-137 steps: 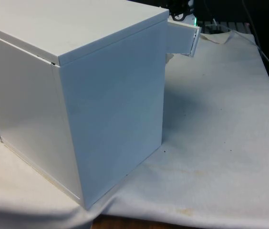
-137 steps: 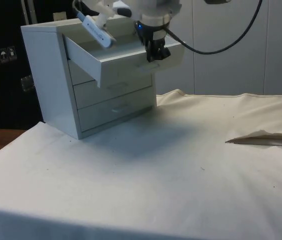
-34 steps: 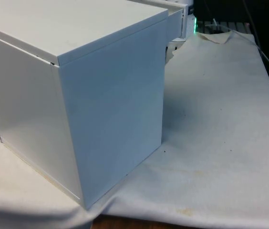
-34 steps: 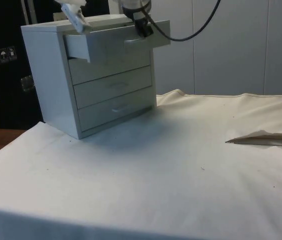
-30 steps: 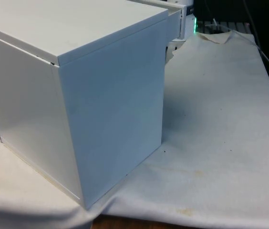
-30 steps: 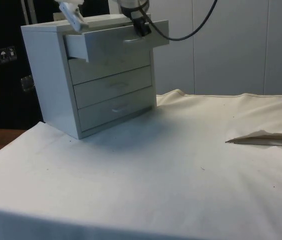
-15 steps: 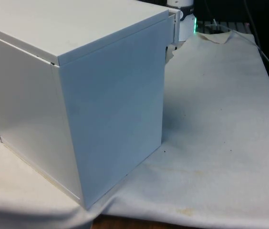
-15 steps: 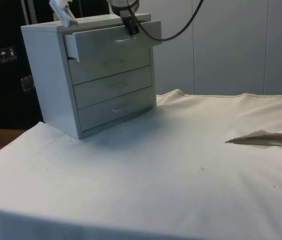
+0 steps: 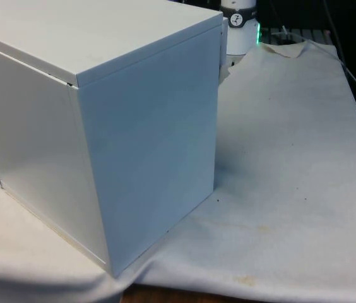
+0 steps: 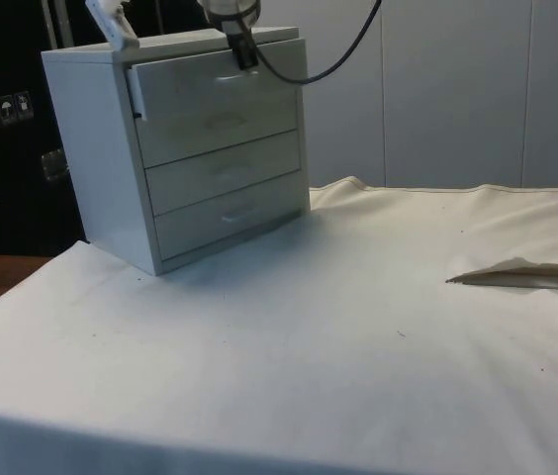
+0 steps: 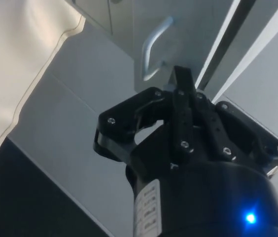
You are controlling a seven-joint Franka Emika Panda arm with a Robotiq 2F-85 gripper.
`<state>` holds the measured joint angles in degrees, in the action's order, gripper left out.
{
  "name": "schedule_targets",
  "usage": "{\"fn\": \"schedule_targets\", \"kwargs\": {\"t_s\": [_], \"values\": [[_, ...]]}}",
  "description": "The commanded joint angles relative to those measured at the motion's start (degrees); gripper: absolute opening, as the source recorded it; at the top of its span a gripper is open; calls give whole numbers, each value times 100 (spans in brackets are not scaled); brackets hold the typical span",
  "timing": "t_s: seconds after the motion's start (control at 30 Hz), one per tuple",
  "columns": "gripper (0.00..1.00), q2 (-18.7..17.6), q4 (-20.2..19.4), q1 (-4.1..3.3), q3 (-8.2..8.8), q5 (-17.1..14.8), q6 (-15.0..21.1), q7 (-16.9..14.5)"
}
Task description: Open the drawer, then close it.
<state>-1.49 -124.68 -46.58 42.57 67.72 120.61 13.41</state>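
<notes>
**Top drawer nearly home, hand closed at its handle**

- Top drawer (image 10: 215, 84): highest of the drawers in the white chest (image 10: 175, 148), which stands on the bench (image 10: 358, 336) at the side view's left. Its front sits almost flush with the chest face; a thin dark gap shows at its near end, so I judge it not fully seated.
- Handle (image 11: 151, 49): small pale metal loop in the middle of the drawer front. The lower drawers (image 10: 225, 168) carry similar pulls and look shut.
- Handling, as a judgement: rigid painted panel, light, probably empty. It should slide on its runners with little force. Nothing fragile. The smooth front would be slippery for a fingertip push, so contact should stay central, at or right beside the handle; an off-centre push could rack the drawer in its runners.
- The chest is free-standing on cloth and could skid or rock under a hard shove, so the push should run straight along the runners.
- Hand (image 11: 181, 79): in the wrist view the fingers are pressed together with no gap, tips just beside the handle loop. I cannot tell whether they pinch the loop or only lean on the front next to it.
- Hand in the side view (image 10: 244, 54): at the upper edge of the drawer front.
- Front view: the chest (image 9: 102, 126) turns its blank side and hides all but the edge of the drawer front.
</notes>
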Motion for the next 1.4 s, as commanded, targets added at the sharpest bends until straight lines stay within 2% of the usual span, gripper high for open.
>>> {"fn": "schedule_targets", "kwargs": {"t_s": [0.0, 0.1, 0.13, 0.17, 0.3, 0.43, 0.47, 0.5, 0.7, 0.8, 1.0, 1.03, 1.07, 1.1, 1.27, 1.33, 1.37], "values": [[0, -69, 74, 29, 23, -11, 132, -6], [0, -143, 132, 34, 74, -11, 229, 52], [0, -103, 86, 6, 69, 0, 120, 74], [0, -172, 155, 34, 92, -11, 264, 74], [0, -298, 258, 46, 183, -17, 441, 189], [0, -407, 338, 46, 258, -17, 584, 292], [0, -338, 269, 11, 241, 0, 447, 292], [0, -458, 378, 52, 286, -23, 647, 338], [0, -567, 447, 34, 367, -6, 796, 533], [0, -561, 430, 17, 367, -6, 716, 579], [0, -327, 292, -74, 292, 103, 561, 756], [0, -292, 269, -80, 269, 115, 527, 773], [0, -372, 321, -46, 269, 11, 561, 716], [0, -252, 252, -86, 252, 126, 493, 785], [0, -52, 132, -109, 132, 149, 292, 854], [0, -17, 109, -86, 69, 63, 218, 831], [0, 80, 52, -115, 40, 172, 166, 900]]}}
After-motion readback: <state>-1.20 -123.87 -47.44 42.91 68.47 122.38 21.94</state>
